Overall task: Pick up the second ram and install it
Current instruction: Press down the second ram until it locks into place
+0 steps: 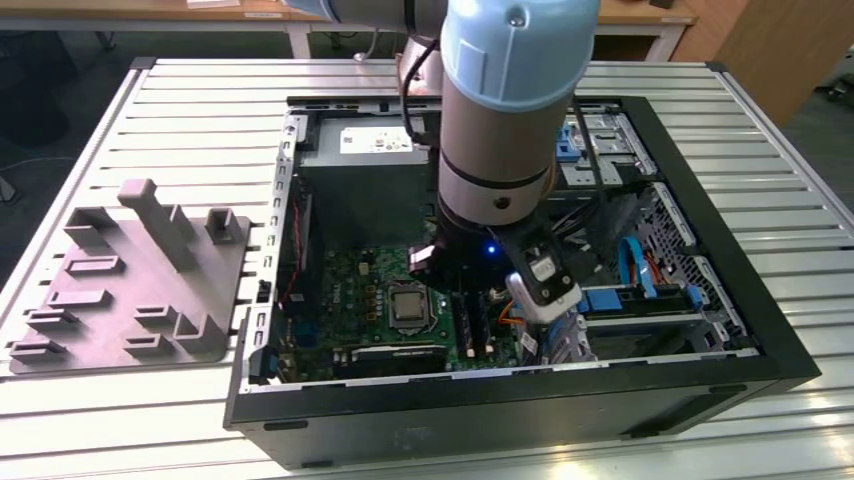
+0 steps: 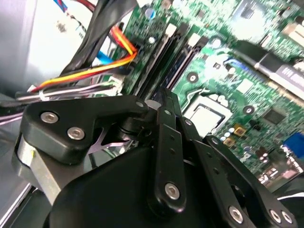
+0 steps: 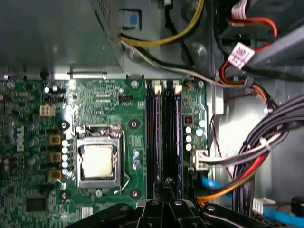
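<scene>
We see the second ram (image 3: 169, 137) as a long, narrow, dark strip standing on edge in a memory slot of the green motherboard (image 3: 28, 142), just beside a similar dark strip and right of the silver processor socket (image 3: 97, 161). The gripper (image 3: 167, 186) sits at one end of it with its fingers drawn fully together. We cannot tell whether they pinch the board or not.

The first wrist view looks straight down on the slots. The second wrist view shows the gripper's black linkages and bundled orange, yellow and black cables (image 2: 95, 71) alongside. In the exterior view the arm (image 1: 514, 100) reaches down into the open black computer case (image 1: 534, 405). A grey holder block (image 1: 127, 275) stands on the slatted metal table (image 1: 200, 100) at the exterior view's left, and a wooden desk (image 1: 641, 12) lies beyond.
</scene>
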### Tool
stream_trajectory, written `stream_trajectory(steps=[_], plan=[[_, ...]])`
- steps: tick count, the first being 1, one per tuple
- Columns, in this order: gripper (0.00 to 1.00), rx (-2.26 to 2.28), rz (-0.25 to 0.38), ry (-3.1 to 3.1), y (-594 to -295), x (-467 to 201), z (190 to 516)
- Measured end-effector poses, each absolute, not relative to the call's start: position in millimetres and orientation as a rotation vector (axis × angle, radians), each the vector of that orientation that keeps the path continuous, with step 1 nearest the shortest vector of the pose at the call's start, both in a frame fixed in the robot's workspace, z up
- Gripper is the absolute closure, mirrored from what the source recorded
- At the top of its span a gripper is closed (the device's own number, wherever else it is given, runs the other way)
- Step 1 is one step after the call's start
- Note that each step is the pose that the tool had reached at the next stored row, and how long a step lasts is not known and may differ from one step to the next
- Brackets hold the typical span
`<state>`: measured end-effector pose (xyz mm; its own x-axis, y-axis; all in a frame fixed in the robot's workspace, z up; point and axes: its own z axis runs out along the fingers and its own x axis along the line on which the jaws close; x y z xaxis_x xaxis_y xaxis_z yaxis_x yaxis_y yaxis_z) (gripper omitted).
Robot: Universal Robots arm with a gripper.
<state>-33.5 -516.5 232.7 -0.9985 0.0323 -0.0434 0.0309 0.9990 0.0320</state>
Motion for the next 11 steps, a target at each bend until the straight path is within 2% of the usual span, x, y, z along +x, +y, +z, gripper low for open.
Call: stream_trajectory(steps=[11], plan=[[0.90,0.049,0.049,3.097,-530,-34,228]])
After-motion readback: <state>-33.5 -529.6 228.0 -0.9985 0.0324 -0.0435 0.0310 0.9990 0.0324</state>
